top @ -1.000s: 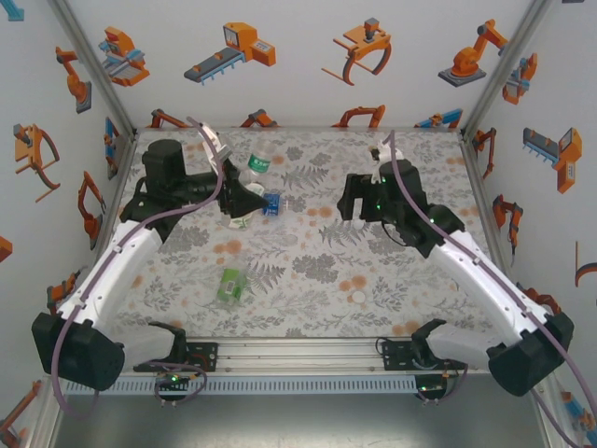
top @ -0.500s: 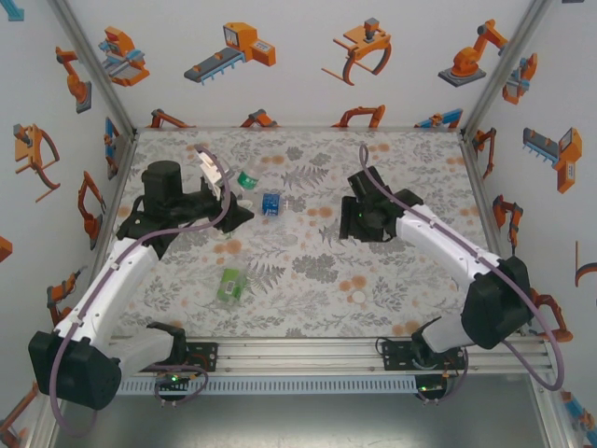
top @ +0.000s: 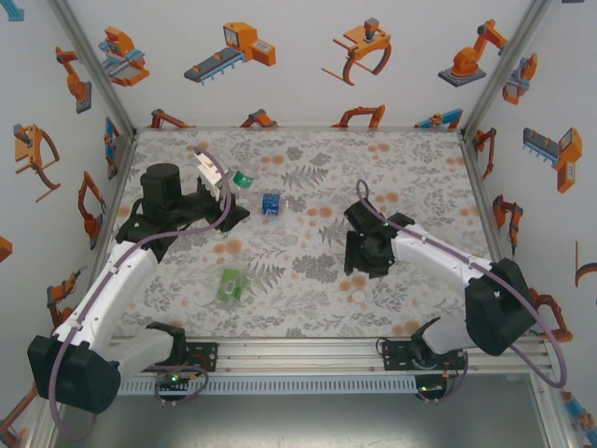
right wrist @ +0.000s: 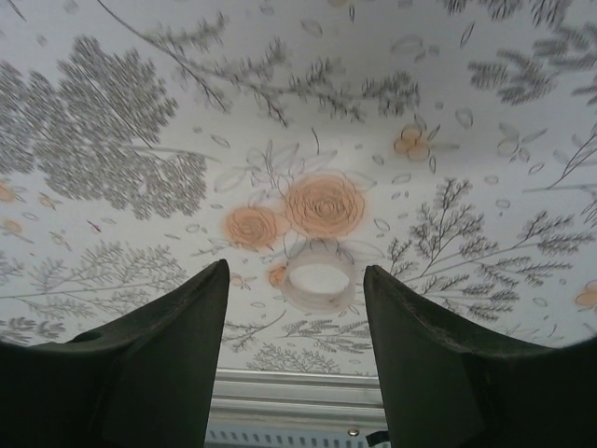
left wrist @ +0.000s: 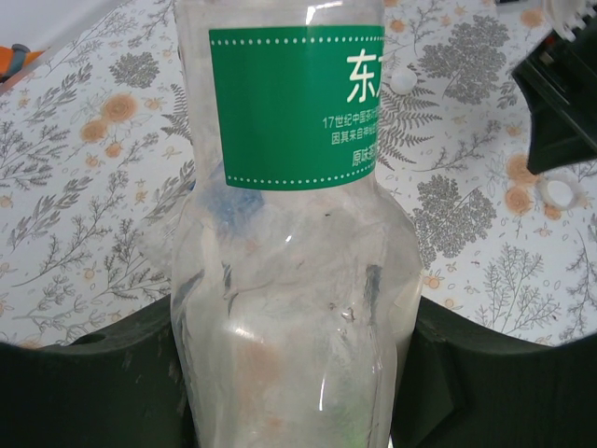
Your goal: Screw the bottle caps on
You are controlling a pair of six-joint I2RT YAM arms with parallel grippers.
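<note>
Overhead, the left gripper (top: 229,184) sits at the far left of the floral table (top: 420,168), its fingers clenched on the slim bottle (top: 244,177), whose green label points toward the back edge of the table. The left wrist view shows the same grip up close. The left gripper (left wrist: 294,350) has one dark finger (left wrist: 103,383) pressed against each side of the slim bottle (left wrist: 294,243), and the clear body runs away from the camera, with the green label and its white print on the far half. Whether this bottle's neck carries a cap cannot be told, since the neck lies past the top edge of that view. Beyond the bottle, an upper cap (left wrist: 403,81) and a lower cap (left wrist: 560,193), both white, lie on the print.

The blue-labelled bottle (top: 270,203) lies just right of the held one and apart from it. The green-labelled bottle (top: 229,285) lies on its side nearer the arm bases, well apart from both.

The right gripper (top: 366,259) hangs low over the right-centre of the table. In its wrist view the right gripper (right wrist: 297,273) has its fingers released and spread. A pale cap (right wrist: 319,277) rests on the table in line with the gap, open side up, touching neither finger.
</note>
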